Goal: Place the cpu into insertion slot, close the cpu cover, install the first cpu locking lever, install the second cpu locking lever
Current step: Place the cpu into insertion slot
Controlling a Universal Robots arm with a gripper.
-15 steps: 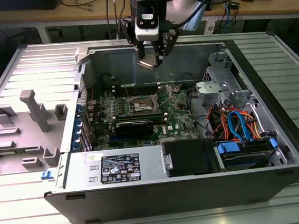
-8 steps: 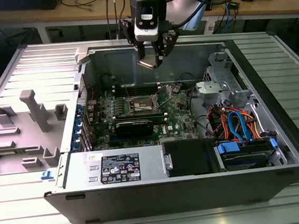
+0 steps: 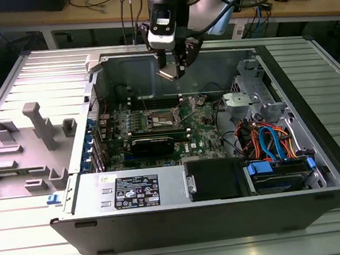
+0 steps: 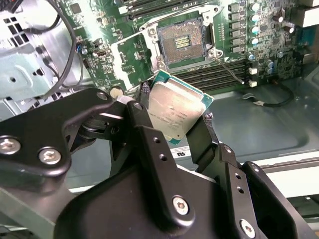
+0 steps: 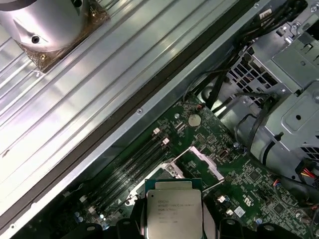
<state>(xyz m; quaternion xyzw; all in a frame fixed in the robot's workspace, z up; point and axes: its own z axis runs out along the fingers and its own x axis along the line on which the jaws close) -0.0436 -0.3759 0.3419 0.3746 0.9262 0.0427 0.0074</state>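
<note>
My gripper [image 3: 171,72] hangs over the open computer case, shut on the cpu [image 3: 168,74], a flat silver-topped chip with a green edge. In the second wrist view the cpu [image 4: 174,112] sits tilted between two black fingers [image 4: 145,137], clear above the board. The insertion slot [image 4: 182,42], a square socket with a dark centre and silver rim, lies bare on the green board below the chip. In the exterior view the insertion slot [image 3: 163,119] is about straight below my gripper. The cpu cover [image 5: 207,167] stands raised beside the socket. A thin wire locking lever [image 4: 230,68] juts out from the socket.
Long black memory slots [image 4: 219,74] run beside the socket. A black fan shroud [image 3: 214,178] and a drive cage with orange and blue cables [image 3: 268,142] fill the case's near right. Grey plastic fixtures [image 3: 37,128] stand on the table at the exterior view's left.
</note>
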